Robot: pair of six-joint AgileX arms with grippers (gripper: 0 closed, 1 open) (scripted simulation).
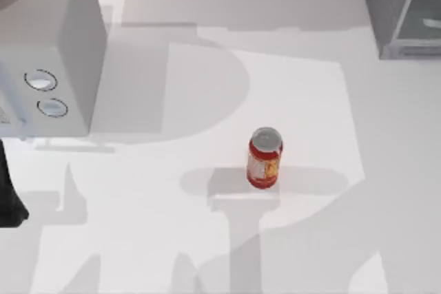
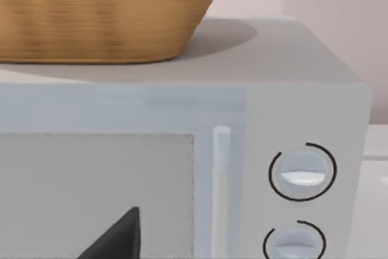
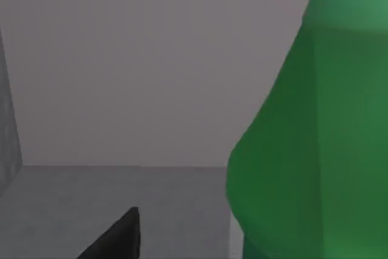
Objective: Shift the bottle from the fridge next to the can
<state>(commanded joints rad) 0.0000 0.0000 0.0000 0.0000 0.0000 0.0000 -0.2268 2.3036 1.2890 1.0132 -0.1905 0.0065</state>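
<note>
The red can (image 1: 265, 158) with a silver top stands upright near the middle of the table. The grey fridge (image 1: 403, 5) sits at the far right corner. In the right wrist view the green bottle (image 3: 315, 137) looms very close, standing on the fridge's grey floor (image 3: 121, 192) before its grey back wall. A dark fingertip (image 3: 118, 238) of my right gripper shows beside the bottle, apart from it. My left arm (image 1: 8, 201) is parked at the table's left edge, and its dark fingertip (image 2: 118, 238) faces the white box.
A white box with two round dials (image 1: 45, 53) stands at the far left. A wicker basket (image 2: 103, 13) rests on top of it. Open tabletop (image 1: 331, 191) surrounds the can on all sides.
</note>
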